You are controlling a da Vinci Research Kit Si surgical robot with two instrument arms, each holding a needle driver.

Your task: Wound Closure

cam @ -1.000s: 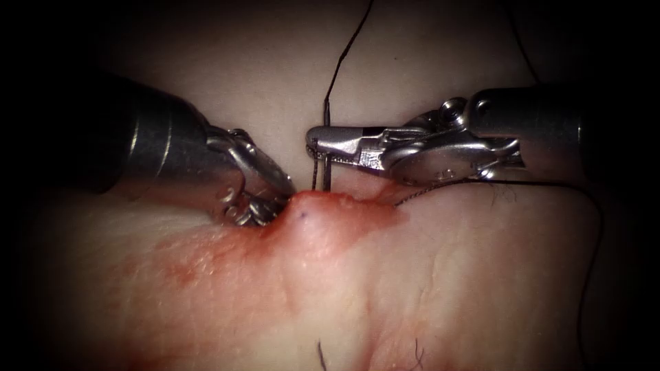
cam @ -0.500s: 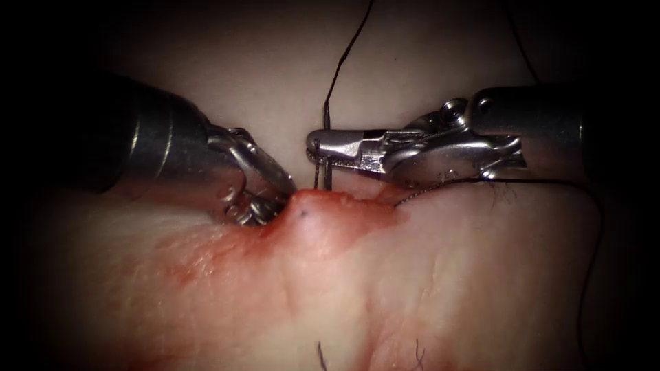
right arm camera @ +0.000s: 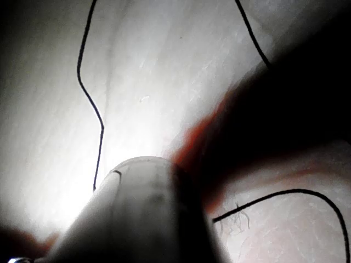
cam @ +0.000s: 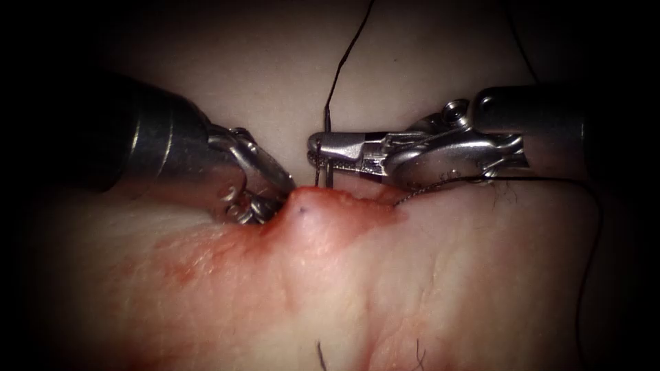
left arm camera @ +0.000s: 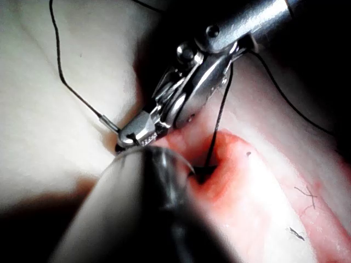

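My right tool (cam: 316, 148) reaches in from the right, its jaws shut on the needle (cam: 328, 172) near its tail end. The needle stands almost upright and its lower part goes into the raised lip of the tissue (cam: 306, 206) at the cut (cam: 375, 199). Dark thread (cam: 344, 58) runs up from the needle's tail. The left wrist view shows the right tool (left arm camera: 131, 138) holding the needle (left arm camera: 109, 123), with thread (left arm camera: 219, 120) dropping into the red cut (left arm camera: 205, 172). My left tool (cam: 289, 192) is on the cut's left side, its jaws shut on the lifted tissue lip.
Red fluid (cam: 199, 254) stains the tissue left of the cut. A loop of thread (cam: 595, 240) trails down the right side, and another strand (right arm camera: 90, 98) lies over pale tissue. Short cut ends of thread (cam: 320, 354) stick up near the front edge.
The right tool has sunk slightly with the needle, so the needle's tail sits a little lower. The left tool has stayed in place on the tissue.
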